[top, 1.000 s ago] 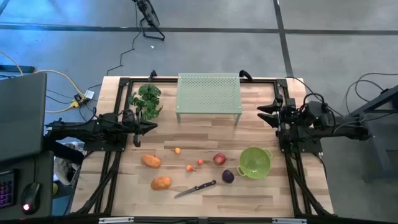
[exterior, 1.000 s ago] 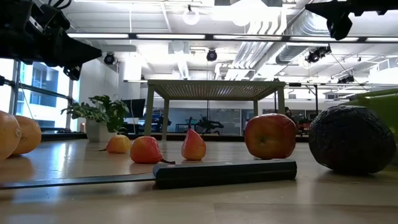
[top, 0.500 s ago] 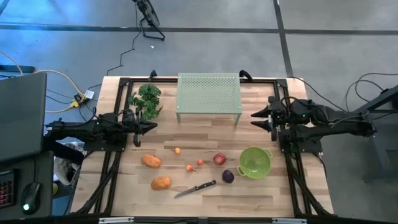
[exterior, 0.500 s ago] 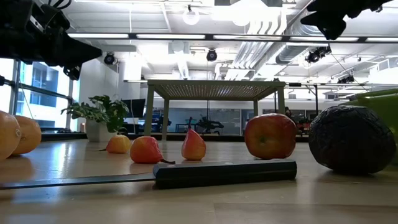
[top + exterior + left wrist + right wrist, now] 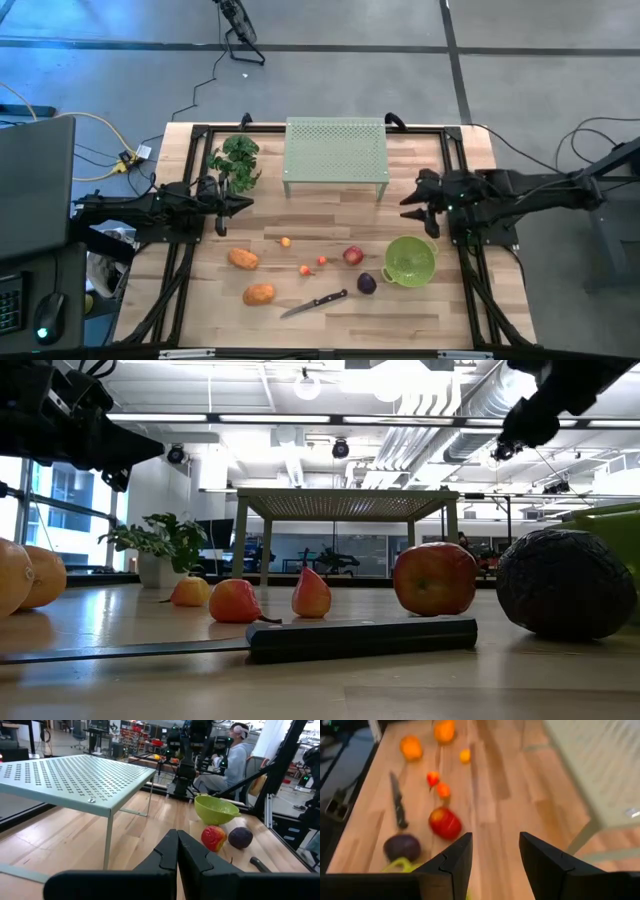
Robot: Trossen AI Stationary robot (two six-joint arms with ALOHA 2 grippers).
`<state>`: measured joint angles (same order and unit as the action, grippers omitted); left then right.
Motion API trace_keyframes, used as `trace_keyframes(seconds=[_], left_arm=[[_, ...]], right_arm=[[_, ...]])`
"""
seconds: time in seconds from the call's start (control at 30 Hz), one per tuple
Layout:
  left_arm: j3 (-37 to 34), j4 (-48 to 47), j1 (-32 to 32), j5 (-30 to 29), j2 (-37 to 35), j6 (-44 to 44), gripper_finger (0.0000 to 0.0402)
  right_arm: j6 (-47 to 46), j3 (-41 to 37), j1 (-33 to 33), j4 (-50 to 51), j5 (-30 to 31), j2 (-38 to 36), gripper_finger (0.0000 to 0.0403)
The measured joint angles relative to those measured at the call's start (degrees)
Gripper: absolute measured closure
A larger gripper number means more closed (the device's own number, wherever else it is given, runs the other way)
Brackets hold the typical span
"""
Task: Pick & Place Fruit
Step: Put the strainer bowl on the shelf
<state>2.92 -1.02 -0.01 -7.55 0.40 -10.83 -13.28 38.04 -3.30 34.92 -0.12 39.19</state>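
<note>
I see all the fruit loose on the wooden tabletop, none held. Two large orange ovals (image 5: 242,259) (image 5: 258,294) lie toward the left, near each other. A tiny orange one (image 5: 286,241) sits apart, farther back. Two tiny red-orange ones (image 5: 305,270) (image 5: 322,261) lie close together, centre. The round red fruit (image 5: 352,255) rests just beside the dark purple fruit (image 5: 367,283).

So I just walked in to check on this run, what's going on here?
Nothing is picked up yet. The right end effector hangs open and empty above the table near the green colander, facing the red apple and purple fruit. The left end effector waits shut beside the leafy bunch. All the fruit lies on the table.
</note>
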Motion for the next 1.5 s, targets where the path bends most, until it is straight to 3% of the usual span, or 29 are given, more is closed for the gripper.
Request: trace_keyframes(seconds=[0.57, 1.5], left_arm=[[0.04, -1.55, 0.00, 0.31, 0.00, 0.02, 0.0401], [-0.15, 0.10, -0.01, -0.09, -0.01, 4.57, 0.0401]], right_arm=[[-2.68, 0.00, -10.97, 4.89, 3.61, 15.20, 0.0247], [1.11, -0.02, -11.44, 6.05, 4.61, 27.23, 0.0247]])
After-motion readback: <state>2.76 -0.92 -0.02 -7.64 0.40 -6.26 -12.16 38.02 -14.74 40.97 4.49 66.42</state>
